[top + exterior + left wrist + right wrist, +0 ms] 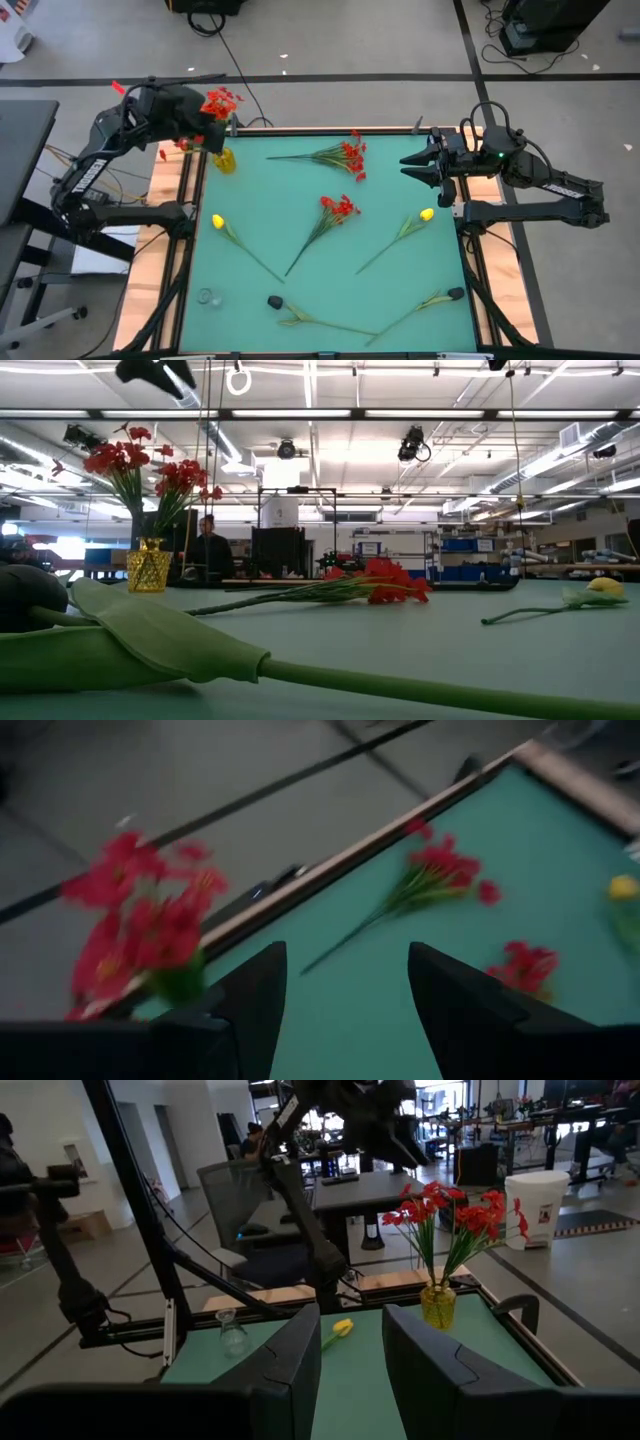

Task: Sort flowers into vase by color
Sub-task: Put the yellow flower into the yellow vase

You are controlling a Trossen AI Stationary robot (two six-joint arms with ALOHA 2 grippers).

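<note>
My desk point(330, 290) has a green top. In its far left corner stands the little yellow vase point(225, 160). Two bunches of red flowers point(220, 103) are standing in it, with their stems down inside and their red tops high above the rim. No yellow flower is in the vase.

My left claw point(212, 122) is up in the air, right over the vase and close to the red tops. Its two fingers are about half open and nothing is between them. My right claw point(410, 160) hangs over the far right edge of the desk. Its fingers are partly apart, and it has nothing in it too.

More flowers lie flat on the desk. One red bunch point(345, 155) lies near the far edge, in the middle. Another red bunch point(338, 208) lies in the middle of the desk. One yellow tulip point(218, 222) lies on the left side. Another yellow tulip point(427, 214) lies on the right side, near my right arm. Two more long green stems point(320, 320) lie near the front edge. I cannot tell what color their heads are, because they look dark.

A small clear glass vase point(206, 297) stands near the front left corner. I see nothing in it.

A person point(209, 545) is far off in the room behind the desk.
</note>
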